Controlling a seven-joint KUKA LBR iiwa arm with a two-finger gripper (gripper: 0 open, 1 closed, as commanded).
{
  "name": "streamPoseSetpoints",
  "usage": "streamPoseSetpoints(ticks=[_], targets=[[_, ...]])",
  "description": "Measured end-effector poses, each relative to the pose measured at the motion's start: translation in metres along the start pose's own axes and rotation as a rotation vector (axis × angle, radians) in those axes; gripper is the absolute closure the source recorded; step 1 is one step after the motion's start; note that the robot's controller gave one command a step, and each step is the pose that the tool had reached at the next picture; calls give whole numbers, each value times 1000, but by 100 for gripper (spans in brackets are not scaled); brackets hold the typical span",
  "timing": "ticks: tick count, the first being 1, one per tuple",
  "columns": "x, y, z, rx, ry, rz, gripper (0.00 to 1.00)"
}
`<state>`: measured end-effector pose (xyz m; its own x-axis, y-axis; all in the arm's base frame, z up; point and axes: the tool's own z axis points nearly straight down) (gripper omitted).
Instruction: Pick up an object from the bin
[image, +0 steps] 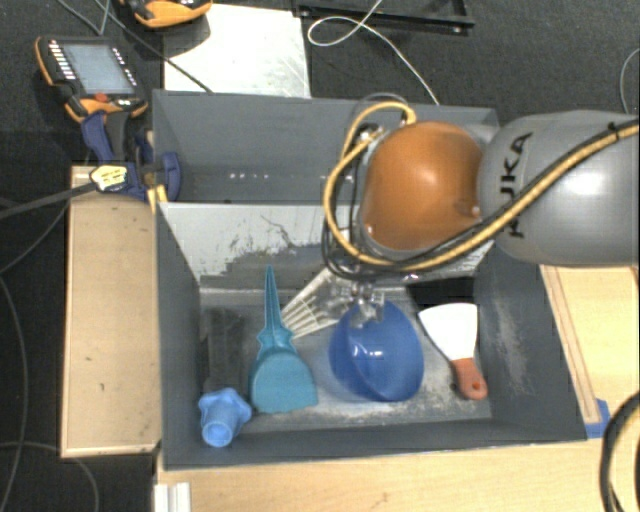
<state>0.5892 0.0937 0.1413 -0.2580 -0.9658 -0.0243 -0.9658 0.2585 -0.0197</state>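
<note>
Blue bowl (378, 358) sits at the front middle of the bin (515, 372) with the gripper (360, 300) at its far rim, open or closed you cannot tell, so watch that the rounded wall doesn't slip out or get nudged into the white scraper (452, 328).

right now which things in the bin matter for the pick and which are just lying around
In play: claw; blue bowl under it, bin middle.
Lying about: light blue brush; small blue knob; white scraper with orange handle; black block.
</note>
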Motion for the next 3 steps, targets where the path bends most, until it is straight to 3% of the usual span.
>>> streamPoseSetpoints(ticks=[1,2,3], targets=[[1,4,10,-1,-1,-6,100],[-10,29,-9,1,-1,18,100],[-12,29,-11,0,-1,-60,100]])
